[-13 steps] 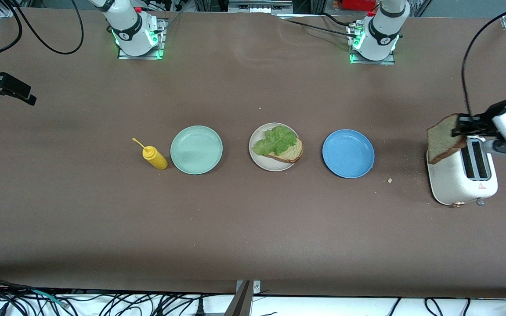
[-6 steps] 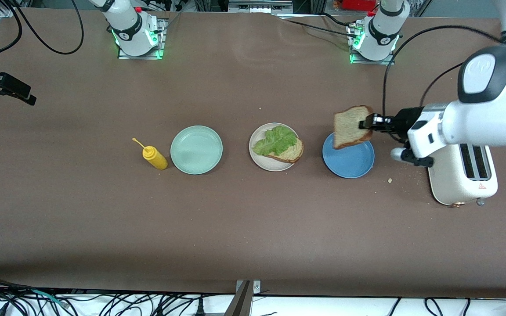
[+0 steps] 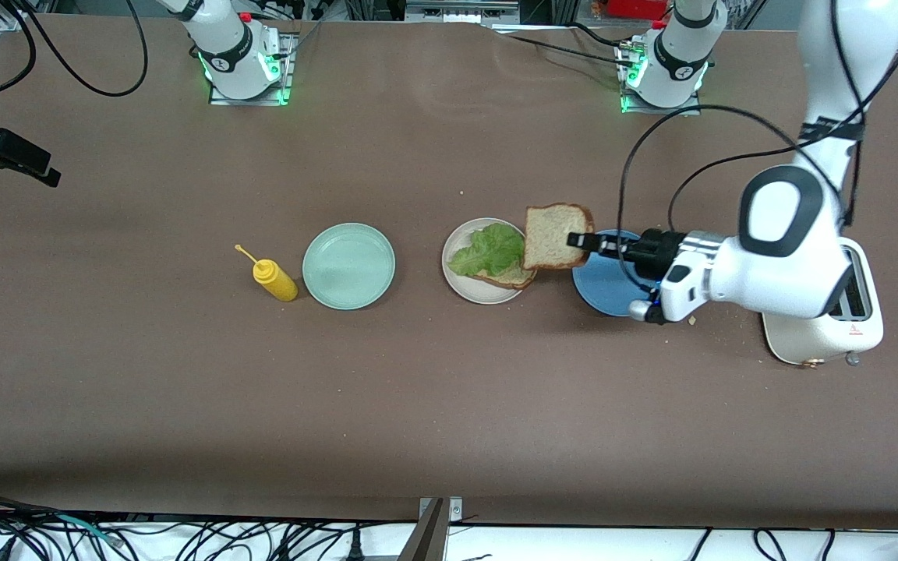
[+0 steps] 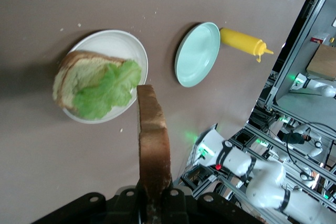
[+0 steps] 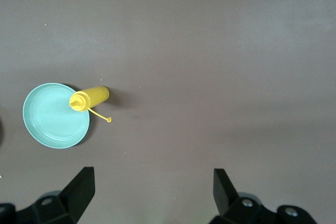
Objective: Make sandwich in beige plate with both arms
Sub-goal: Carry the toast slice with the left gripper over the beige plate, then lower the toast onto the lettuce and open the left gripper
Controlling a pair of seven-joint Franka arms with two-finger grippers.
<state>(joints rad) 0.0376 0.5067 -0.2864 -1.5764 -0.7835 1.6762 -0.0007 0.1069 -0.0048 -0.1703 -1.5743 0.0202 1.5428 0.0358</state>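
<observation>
The left gripper [image 3: 583, 242] was clamped on a toast slice [image 3: 554, 235] by one edge, holding it in the air over the edge of the beige plate [image 3: 467, 288] toward the left arm's end of the table. In the left wrist view the slice [image 4: 153, 142] showed edge-on, its crust running up from the jaws, whose tips showed at the frame's bottom. On the plate lay a second slice [image 3: 515, 271] with a lettuce leaf [image 3: 487, 248] on it; the leaf hid most of that slice, and the held slice covered part of it in the front view. The left arm's body hid a good part of the blue plate [image 3: 603, 286] and of the white toaster [image 3: 831, 337] at that arm's end of the table.

The right gripper [image 5: 152, 187] waited with its fingers [image 5: 81, 186] spread wide and nothing between them, high over the table near the mint plate [image 3: 348, 266] and the yellow bottle [image 3: 273, 280]. Only the finger ends showed in its wrist view. In the front view that gripper lay at the frame's edge, dark and hard to make out.

The bottle lay just beside the mint plate, toward the right arm's end. A few crumbs [image 3: 691, 319] dotted the table near the toaster.
</observation>
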